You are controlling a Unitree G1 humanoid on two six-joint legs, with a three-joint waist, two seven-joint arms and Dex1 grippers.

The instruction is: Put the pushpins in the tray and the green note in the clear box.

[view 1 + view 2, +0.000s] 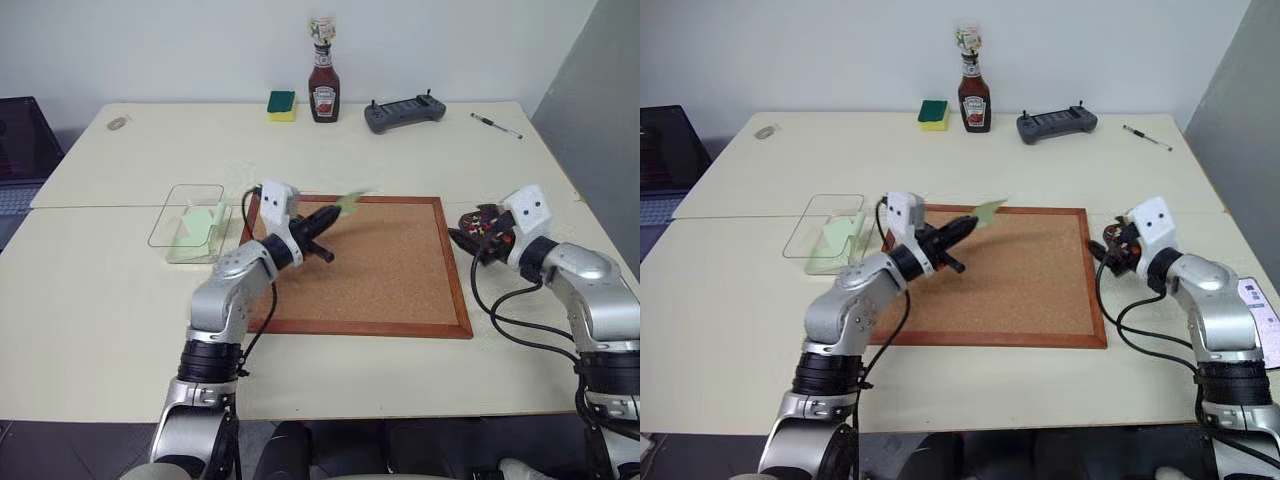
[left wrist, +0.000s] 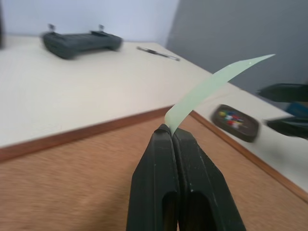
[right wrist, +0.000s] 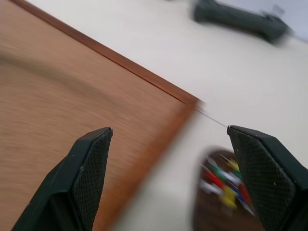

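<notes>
Ketchup bottle [image 1: 323, 93] label, possibly Heinz, too small to read

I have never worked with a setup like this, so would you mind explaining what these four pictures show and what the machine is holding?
This is a two-armed humanoid robot at a table. Two pictures come from cameras in its head, looking down over both arms; the other two come from cameras on each wrist, looking along the black fingers. The left gripper is shut on the green note, lifted over the cork board. The right gripper is open, beside the tray that holds the pushpins. To the robot's left stands the clear box, with green slips already inside. At the far edge are a sponge, a ketchup bottle, a handheld controller and a pen.
</notes>
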